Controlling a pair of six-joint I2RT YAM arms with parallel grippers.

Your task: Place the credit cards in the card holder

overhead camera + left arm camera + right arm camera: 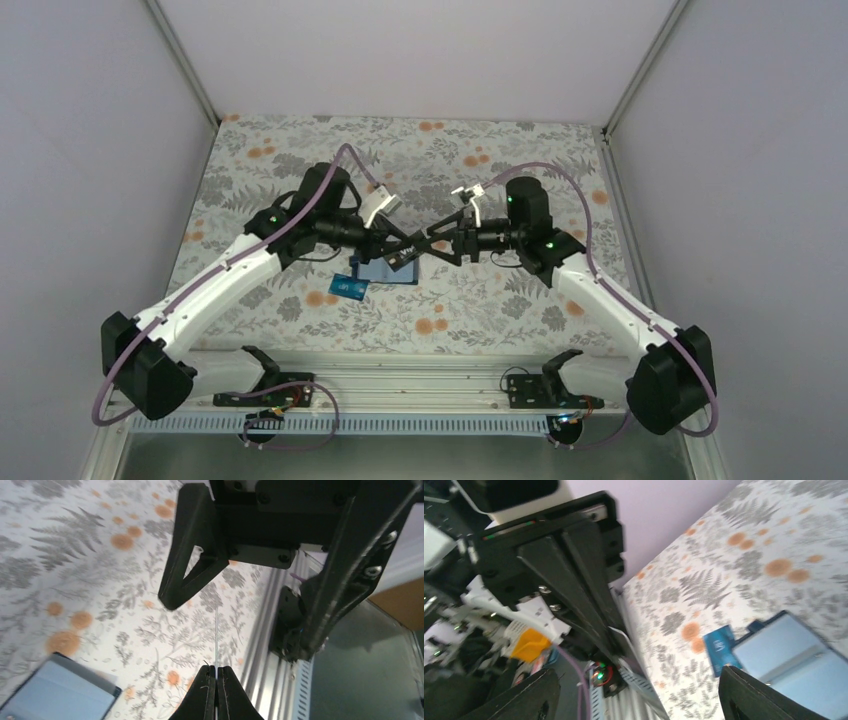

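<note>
My left gripper (398,254) (216,672) is shut on a black card (401,258), held above the table; in the left wrist view the card shows edge-on as a thin line (216,640). My right gripper (434,243) (639,676) is wide open and faces the left one, its fingers on either side of the card's free end without touching it. The card holder (385,272) (55,692) (791,652) lies open on the cloth, blue-grey inside up. The teal-blue card (348,288) (720,647) lies flat just left of it. Other black cards are not visible.
The floral tablecloth (480,300) covers the table. An aluminium rail (400,375) with the arm bases runs along the near edge. White walls enclose the left, back and right.
</note>
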